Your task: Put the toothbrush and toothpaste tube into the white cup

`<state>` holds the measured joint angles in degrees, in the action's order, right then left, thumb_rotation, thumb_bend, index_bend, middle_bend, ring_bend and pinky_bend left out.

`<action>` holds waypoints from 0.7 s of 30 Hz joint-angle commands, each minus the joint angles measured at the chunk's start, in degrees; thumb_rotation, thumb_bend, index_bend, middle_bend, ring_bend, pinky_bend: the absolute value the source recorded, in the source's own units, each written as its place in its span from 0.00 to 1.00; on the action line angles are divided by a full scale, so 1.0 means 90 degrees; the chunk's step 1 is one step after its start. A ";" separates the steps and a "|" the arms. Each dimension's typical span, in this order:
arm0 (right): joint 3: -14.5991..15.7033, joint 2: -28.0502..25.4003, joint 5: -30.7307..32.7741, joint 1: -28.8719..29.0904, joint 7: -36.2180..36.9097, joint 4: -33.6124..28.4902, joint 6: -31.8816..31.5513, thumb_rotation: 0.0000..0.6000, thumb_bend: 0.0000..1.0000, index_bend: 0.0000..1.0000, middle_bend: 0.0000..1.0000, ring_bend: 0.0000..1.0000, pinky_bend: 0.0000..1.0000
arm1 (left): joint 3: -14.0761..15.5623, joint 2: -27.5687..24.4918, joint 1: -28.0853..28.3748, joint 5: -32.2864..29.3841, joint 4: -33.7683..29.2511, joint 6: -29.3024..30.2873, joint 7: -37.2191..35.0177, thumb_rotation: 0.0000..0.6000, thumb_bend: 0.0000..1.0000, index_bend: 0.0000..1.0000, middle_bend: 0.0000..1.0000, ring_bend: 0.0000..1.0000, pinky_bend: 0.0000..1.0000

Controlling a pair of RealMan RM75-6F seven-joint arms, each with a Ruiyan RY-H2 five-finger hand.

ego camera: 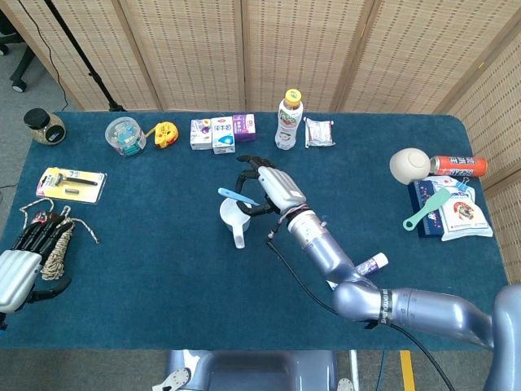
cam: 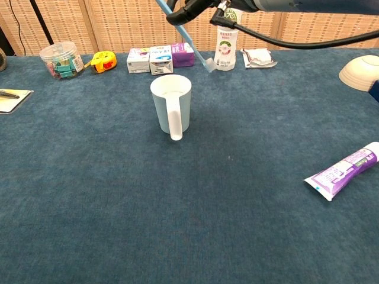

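The white cup point(ego camera: 234, 214) stands mid-table, handle toward me; the chest view shows the cup point(cam: 172, 105) upright. My right hand point(ego camera: 270, 189) hovers just right of and above it, pinching the blue toothbrush point(ego camera: 237, 196). In the chest view the toothbrush point(cam: 189, 40) slants down with its bristle end low, behind and above the cup's rim, and only the lower part of the right hand point(cam: 198, 6) shows at the top edge. The purple-and-white toothpaste tube point(ego camera: 368, 265) point(cam: 346, 171) lies on the cloth to the right. My left hand point(ego camera: 19, 262) hovers at the table's left edge, fingers stretched out, holding nothing.
A coiled rope point(ego camera: 59, 243) lies by the left hand. Along the back stand a bottle point(ego camera: 288, 120), small boxes point(ego camera: 221, 132), a plastic jar point(ego camera: 125, 135) and a tape measure point(ego camera: 165, 133). A razor pack point(ego camera: 72, 183) is at left; a bowl point(ego camera: 409, 165), can point(ego camera: 460, 165) and packets point(ego camera: 452, 212) at right.
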<state>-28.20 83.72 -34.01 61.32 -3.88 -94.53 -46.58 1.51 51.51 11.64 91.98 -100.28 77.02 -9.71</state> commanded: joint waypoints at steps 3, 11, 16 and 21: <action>-0.0101 0.0310 0.0393 0.0356 -0.0143 0.0137 -0.0217 1.00 0.43 0.55 0.11 0.00 0.00 | 0.0023 -0.0006 0.0018 0.0029 0.0003 -0.0039 0.0000 1.00 0.24 0.00 0.00 0.00 0.00; -0.0220 0.0704 0.0942 0.0797 -0.0262 0.0491 -0.0368 1.00 0.43 0.54 0.11 0.00 0.00 | 0.0038 -0.0017 0.0017 0.0067 0.0026 -0.0014 -0.0037 1.00 0.24 0.00 0.00 0.00 0.00; -0.0201 0.0870 0.1119 0.0943 -0.0332 0.0583 -0.0415 1.00 0.43 0.54 0.11 0.00 0.00 | 0.0040 -0.0041 0.0030 0.0072 0.0053 -0.0022 -0.0129 1.00 0.24 0.00 0.00 0.00 0.00; -0.0135 0.1056 0.1172 0.0967 -0.0285 0.0710 -0.0427 1.00 0.43 0.54 0.11 0.00 0.00 | 0.0055 -0.0068 0.0024 0.0120 0.0089 0.0018 -0.0236 1.00 0.24 0.00 0.00 0.00 0.00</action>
<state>-29.53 93.00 -23.57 70.00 -6.62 -88.35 -50.41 1.99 50.93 11.87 93.01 -99.53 77.13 -11.78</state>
